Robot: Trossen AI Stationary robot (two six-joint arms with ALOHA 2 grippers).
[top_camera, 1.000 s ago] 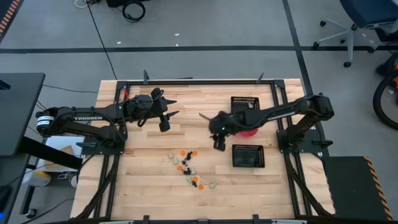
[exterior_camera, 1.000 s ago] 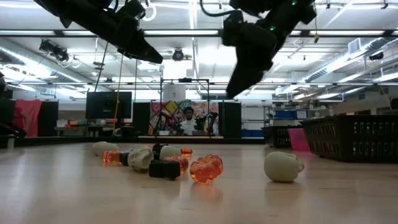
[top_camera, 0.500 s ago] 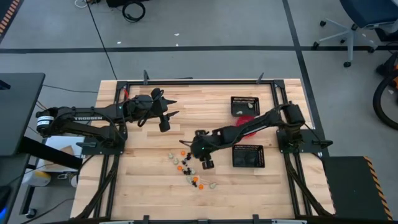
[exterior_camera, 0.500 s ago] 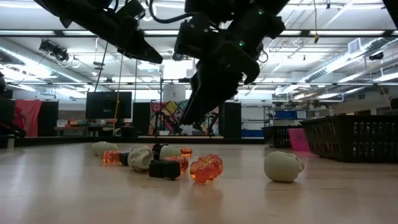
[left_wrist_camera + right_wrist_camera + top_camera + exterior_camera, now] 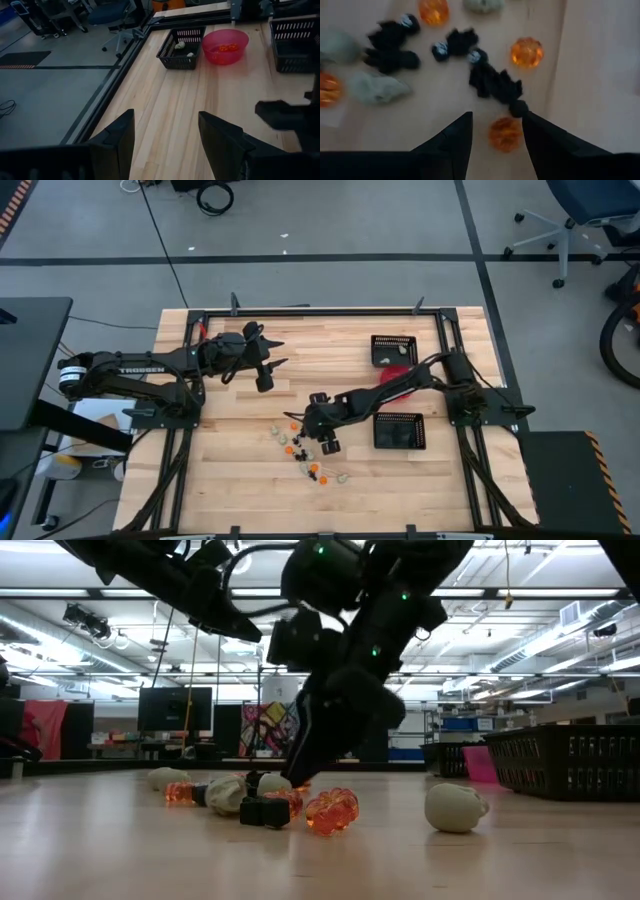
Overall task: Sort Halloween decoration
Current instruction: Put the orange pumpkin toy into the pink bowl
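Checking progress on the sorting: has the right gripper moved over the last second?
Yes. The right gripper has swung away from the pink-red bowl and now hangs open over the trinkets.

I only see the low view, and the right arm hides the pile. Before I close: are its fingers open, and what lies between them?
Observer: The right gripper is open. In the right wrist view, an orange pumpkin lies on the table between its fingers.
Operator: Is anything else close enough to get caught?
Observer: A black trinket lies just beyond the fingertips. I cannot tell whether it touches the pumpkin.
Operator: Where does orange go?
Observer: The left wrist view shows the pink bowl already holding orange pieces.
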